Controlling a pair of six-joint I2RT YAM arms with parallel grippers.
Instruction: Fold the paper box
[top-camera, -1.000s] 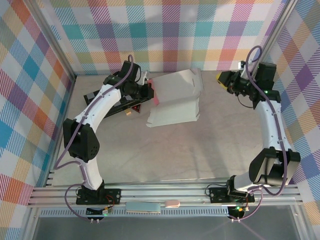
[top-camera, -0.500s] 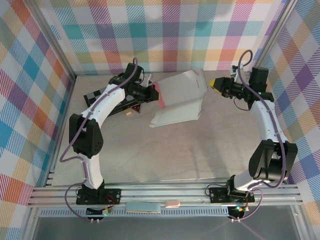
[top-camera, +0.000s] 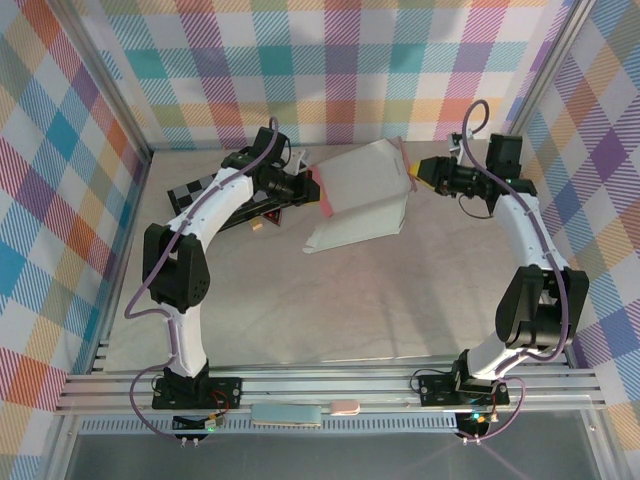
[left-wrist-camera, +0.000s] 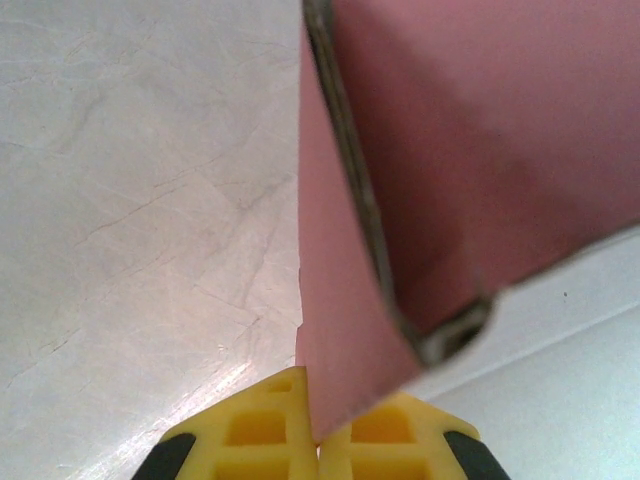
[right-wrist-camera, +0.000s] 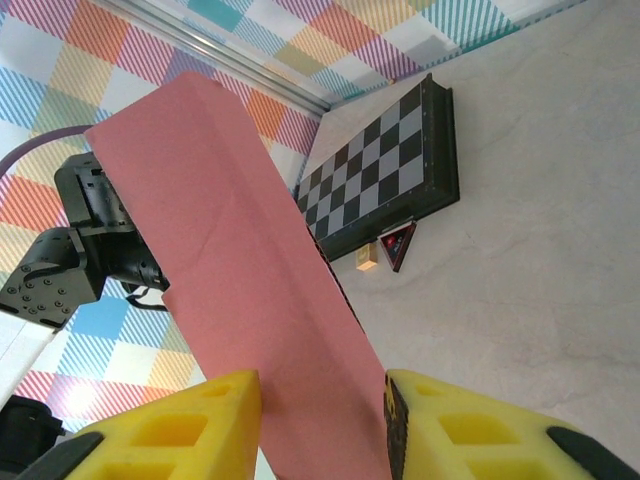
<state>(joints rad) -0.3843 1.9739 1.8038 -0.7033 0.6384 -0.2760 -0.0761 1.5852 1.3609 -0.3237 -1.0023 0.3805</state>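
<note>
The paper box (top-camera: 360, 195) is a part-folded sheet, pale side up in the top view, lifted off the table at the back centre. My left gripper (top-camera: 306, 186) is shut on its pink left edge. In the left wrist view, the yellow fingertips (left-wrist-camera: 318, 400) pinch a pink flap (left-wrist-camera: 340, 330) below a folded pink wall (left-wrist-camera: 470, 150). My right gripper (top-camera: 422, 170) is at the box's right corner. In the right wrist view, a pink panel (right-wrist-camera: 240, 260) runs down between my right gripper's (right-wrist-camera: 322, 400) yellow fingers, which stand apart on either side of it, open.
A black-and-grey checkered board (top-camera: 205, 190) lies behind the left arm, also in the right wrist view (right-wrist-camera: 390, 190). A small wooden block (right-wrist-camera: 367, 260) and a red triangle (right-wrist-camera: 398, 245) lie beside it. Plaid walls enclose the table. Two flat pieces (top-camera: 300, 413) rest on the near rail.
My right gripper has swung left, up to the box's right corner, and the pink panel now sits between its fingers. The left gripper has carried the box slightly right and tilted it more.
</note>
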